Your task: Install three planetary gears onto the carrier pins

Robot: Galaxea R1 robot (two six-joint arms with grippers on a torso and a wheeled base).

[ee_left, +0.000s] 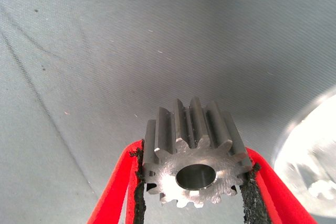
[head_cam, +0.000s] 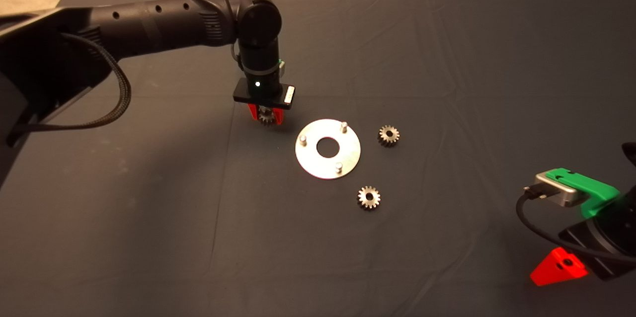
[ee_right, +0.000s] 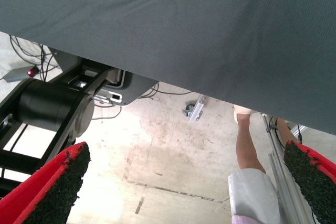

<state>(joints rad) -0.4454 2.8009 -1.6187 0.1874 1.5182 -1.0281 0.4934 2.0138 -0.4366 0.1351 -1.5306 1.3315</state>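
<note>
On the mat [head_cam: 447,58], one disc [head_cam: 328,148] with three pins [head_cam: 343,127], two loose gears [head_cam: 388,135], left gripper [head_cam: 267,117] jaws clenched on a third gear [ee_left: 195,160], right gripper [ee_right: 184,182] jaws released

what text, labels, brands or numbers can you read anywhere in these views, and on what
None can be read.
Left gripper, shut on a gear: a small white tag on its wrist mount, too small to read.
Disc, its pins and the two loose gears: no markings visible.
Right gripper, open, parked at the mat's lower right: plain.
</note>
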